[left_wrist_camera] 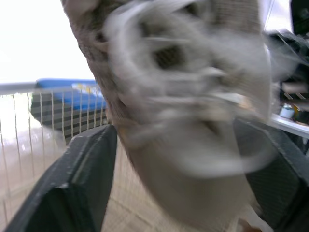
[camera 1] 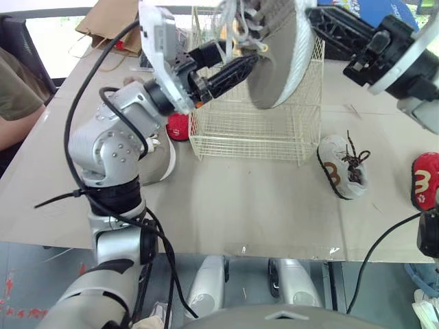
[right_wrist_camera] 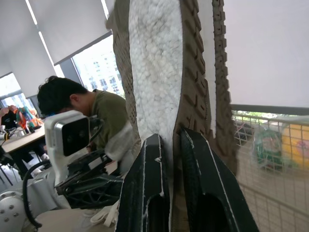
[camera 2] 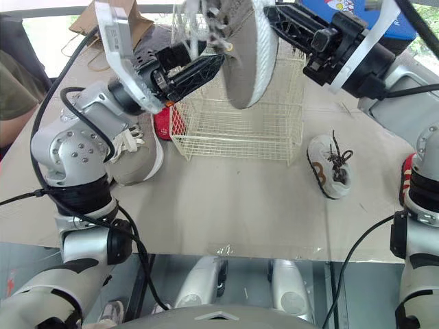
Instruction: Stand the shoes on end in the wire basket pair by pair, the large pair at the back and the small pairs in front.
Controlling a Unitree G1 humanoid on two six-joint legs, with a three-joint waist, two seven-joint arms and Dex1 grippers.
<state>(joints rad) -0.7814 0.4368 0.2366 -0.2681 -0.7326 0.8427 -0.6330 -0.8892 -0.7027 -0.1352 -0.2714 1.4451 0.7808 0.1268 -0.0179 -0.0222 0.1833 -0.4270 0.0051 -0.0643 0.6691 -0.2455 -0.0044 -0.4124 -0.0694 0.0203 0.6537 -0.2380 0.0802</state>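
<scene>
A large grey shoe (camera 1: 278, 55) with a white sole hangs toe-down over the wire basket (camera 1: 254, 130) on the table. My right gripper (right_wrist_camera: 171, 140) is shut on the edge of its sole, reaching in from the right (camera 1: 319, 24). My left gripper (camera 1: 239, 62) comes from the left at the lace side. It is open, with its fingers (left_wrist_camera: 87, 183) spread either side of the shoe (left_wrist_camera: 193, 121). The other large grey shoe (camera 1: 156, 161) lies left of the basket, under my left arm. A small white and brown shoe (camera 1: 343, 166) lies to the basket's right.
A small red shoe (camera 1: 178, 127) sits at the basket's left corner and another red shoe (camera 1: 425, 179) at the table's right edge. A brown paper bag (camera 1: 110, 24) and a blue box (camera 1: 374, 10) are behind. A person (camera 1: 17, 96) sits at far left.
</scene>
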